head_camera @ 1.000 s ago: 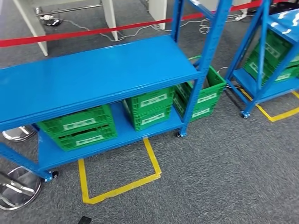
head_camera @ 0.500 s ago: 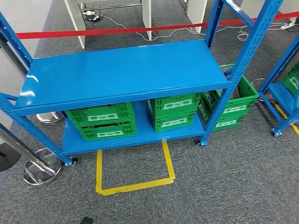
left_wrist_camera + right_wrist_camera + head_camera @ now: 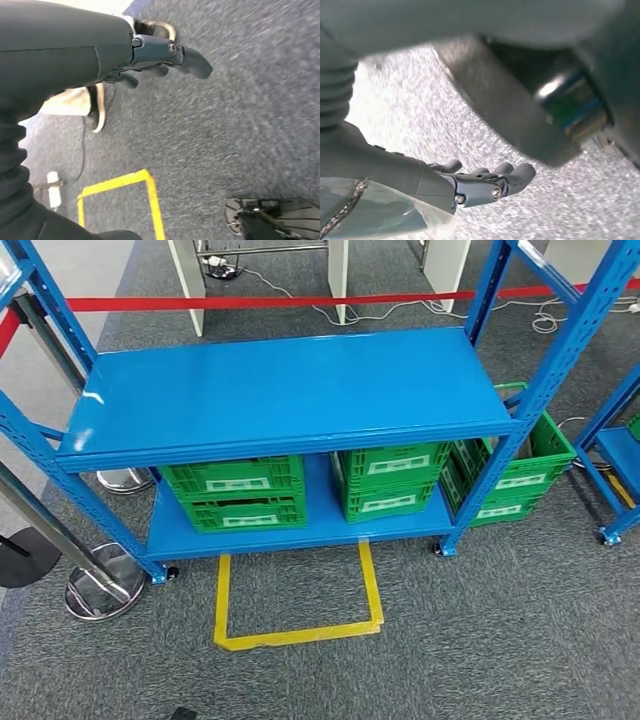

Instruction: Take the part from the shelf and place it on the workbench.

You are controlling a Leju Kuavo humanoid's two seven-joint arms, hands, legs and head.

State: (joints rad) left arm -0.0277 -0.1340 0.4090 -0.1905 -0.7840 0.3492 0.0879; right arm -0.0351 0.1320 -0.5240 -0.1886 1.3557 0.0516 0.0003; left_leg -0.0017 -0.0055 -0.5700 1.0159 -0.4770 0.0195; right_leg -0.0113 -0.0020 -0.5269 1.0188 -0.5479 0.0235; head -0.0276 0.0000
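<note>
The robot faces a blue shelf [image 3: 287, 390] whose upper board lies bare, so the part most likely sits in one of the green crates [image 3: 235, 494] on the lower board; no part can be made out in the head view, and which crate holds it cannot be told. A second stack of crates stands to the right of the first, and a third [image 3: 513, 472] rests on the floor by the right post, beyond the shelf's end. A yellow tape square [image 3: 298, 602] marks the carpet just in front of the lower board.

The step in hand looks like the approach. To do it well, the robot should stand squarely on the tape square, centred between the two stacks on the board, and stoop low enough to see into them before either arm rises. The upper board overhangs the crates, so a reach must go in low from the near side.

Both arms hang down beside the body. The left robot hand [image 3: 158, 52] holds nothing, fingers loosely extended over the carpet. The right robot hand [image 3: 486, 182] is likewise empty, fingers stretched out and slightly apart.
</note>
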